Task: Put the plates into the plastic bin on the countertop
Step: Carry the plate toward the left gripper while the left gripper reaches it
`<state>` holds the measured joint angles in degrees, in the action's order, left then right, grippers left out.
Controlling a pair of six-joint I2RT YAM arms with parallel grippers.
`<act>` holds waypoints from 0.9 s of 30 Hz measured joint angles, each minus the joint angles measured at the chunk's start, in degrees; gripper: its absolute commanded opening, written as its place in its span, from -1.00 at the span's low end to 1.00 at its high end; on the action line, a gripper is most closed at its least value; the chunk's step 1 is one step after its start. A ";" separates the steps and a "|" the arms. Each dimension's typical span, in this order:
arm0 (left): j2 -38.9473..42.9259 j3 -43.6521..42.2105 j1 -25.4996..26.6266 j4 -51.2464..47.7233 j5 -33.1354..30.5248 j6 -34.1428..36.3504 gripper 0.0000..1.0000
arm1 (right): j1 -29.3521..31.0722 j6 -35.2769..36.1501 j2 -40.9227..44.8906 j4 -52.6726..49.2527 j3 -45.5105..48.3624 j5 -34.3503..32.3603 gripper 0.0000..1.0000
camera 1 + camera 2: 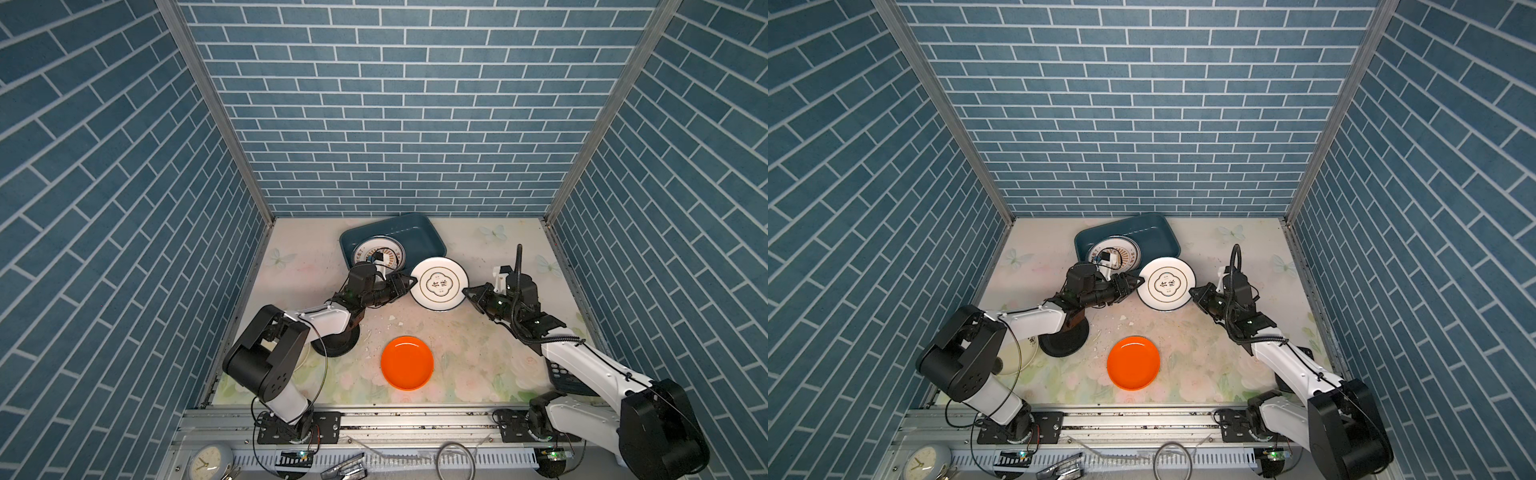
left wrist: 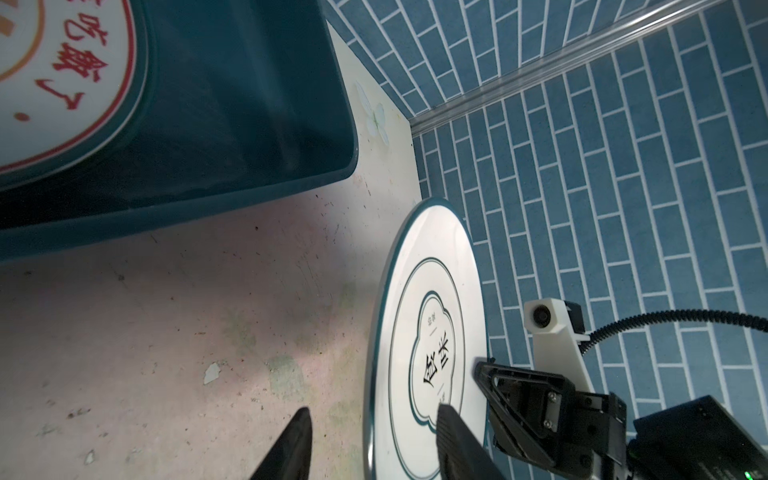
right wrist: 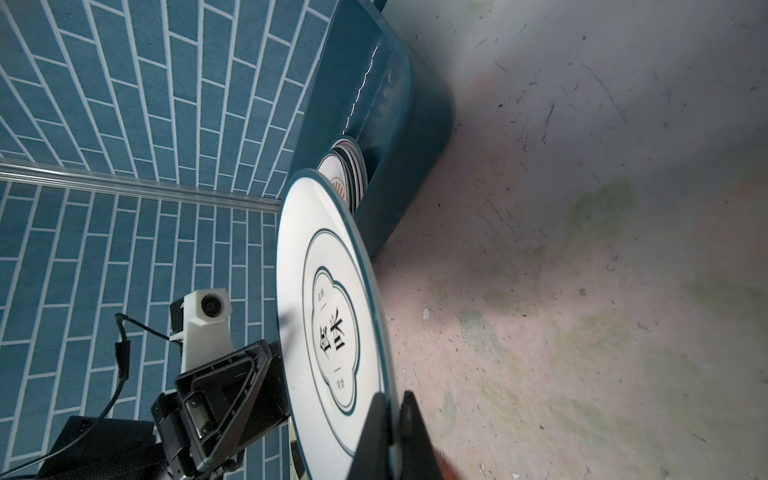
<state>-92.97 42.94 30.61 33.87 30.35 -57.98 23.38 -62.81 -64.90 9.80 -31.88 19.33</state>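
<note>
Teal-rimmed glossy round plate (image 3: 328,257) pinched between right fingers (image 3: 372,436).

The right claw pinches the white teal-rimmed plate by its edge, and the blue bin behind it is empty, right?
Not quite. The right gripper does pinch the teal-rimmed plate by its edge, but the bin is not empty: a sunburst plate lies in it, as a top view shows.

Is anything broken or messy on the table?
Yes. Small white chips lie scattered on the countertop near the orange plate; they look like broken-off bits, though of what I cannot tell. The plastic bin also sits crooked to the back wall. The teal-rimmed plate held by the right gripper looks whole.
</note>
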 measured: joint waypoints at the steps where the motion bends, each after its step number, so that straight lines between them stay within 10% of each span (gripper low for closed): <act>1: -0.22 0.09 0.07 0.17 0.07 -0.04 -0.38 | 0.04 0.00 -0.07 0.15 -0.02 0.04 -1.00; 8: -0.70 0.33 0.28 0.70 0.24 -0.44 -0.79 | 0.39 0.02 -0.15 1.38 -0.02 0.83 -0.99; 12: -0.70 0.87 0.28 1.22 0.37 -0.59 -1.00 | 0.55 -0.22 -0.59 1.64 -0.17 1.57 0.10; 15: -0.70 0.87 0.37 0.09 0.20 -0.26 -1.00 | 0.74 -0.15 -0.76 2.73 -1.01 2.60 0.46; 27: 0.83 3.41 0.35 -8.15 -1.62 4.02 -1.00 | 0.90 0.07 -0.74 2.99 -1.33 3.78 0.91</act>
<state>-92.14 46.35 30.96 25.71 28.73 -53.95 24.27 -62.74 -65.65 12.80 -33.21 23.11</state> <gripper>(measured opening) 0.078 0.947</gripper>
